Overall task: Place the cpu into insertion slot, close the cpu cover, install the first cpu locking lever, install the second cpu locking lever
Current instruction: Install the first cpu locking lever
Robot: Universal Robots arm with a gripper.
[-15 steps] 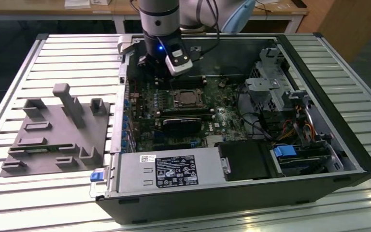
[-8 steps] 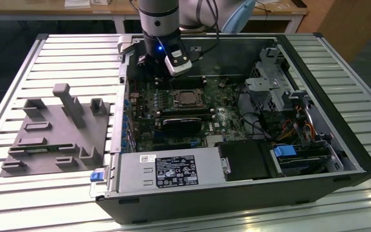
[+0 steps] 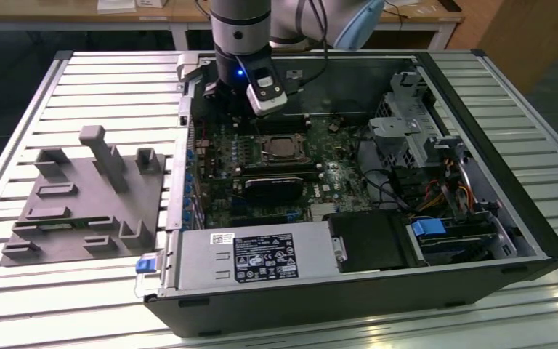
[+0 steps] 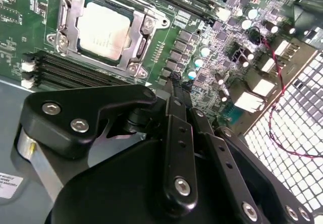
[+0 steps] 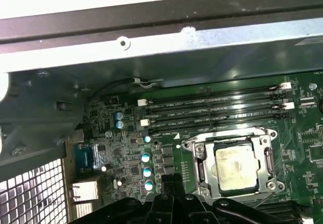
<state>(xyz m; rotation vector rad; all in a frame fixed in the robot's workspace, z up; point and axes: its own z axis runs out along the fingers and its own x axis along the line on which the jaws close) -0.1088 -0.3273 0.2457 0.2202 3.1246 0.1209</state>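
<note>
1. In the upper middle of the exterior view, the arm [image 3: 243,29] reaches down into the far end of an open computer case [image 3: 540,240].
2. The gripper [image 4: 174,85] has its fingers pressed together with nothing between them. It hovers over the green board, near the insertion slot [image 5: 228,133] but not touching it.
3. The cpu [image 5: 236,167] sits in the slot, silvery top up. The cover [image 5: 204,169] lies flat around it, beside the memory slots [image 5: 212,108].
4. I cannot tell how the locking levers stand.
5. The case lies on its side on a slatted metal table [image 3: 95,80].
6. A grey fixture tray [image 3: 85,196] rests on the slats at the exterior view's left, just beside the case.
7. Behind the table, wooden desks [image 3: 143,18] run along the top edge, and a wooden cabinet [image 3: 531,36] fills the upper right corner.
</note>
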